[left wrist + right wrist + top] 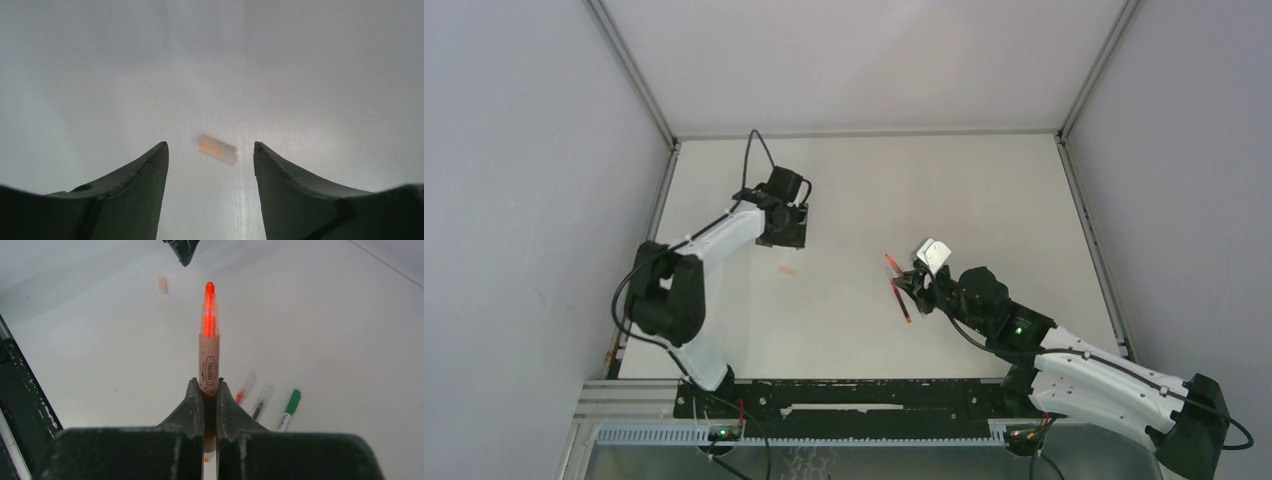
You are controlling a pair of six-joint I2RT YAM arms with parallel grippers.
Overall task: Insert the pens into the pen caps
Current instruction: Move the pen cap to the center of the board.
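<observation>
Left gripper (782, 228): jaws well apart, nothing held, hanging over the table. Right gripper (210, 390): clamped on the red pen (209, 340), barrel pinched low, bare orange-red tip pointing to 12 o'clock in its wrist view.

In the left wrist view I see the pale orange cap (217, 150) lying flat below the gap between the fingers, long axis running 10 to 4 o'clock. Overhead, it sits just at 6 o'clock of the left gripper and well apart, at 9 o'clock, from the right one. I judge the left arm should take it.

Three more pens (262, 402) lie at 4 o'clock of the held pen.

Table (984, 200): white, matte. Walls (874, 60): plain grey.
</observation>
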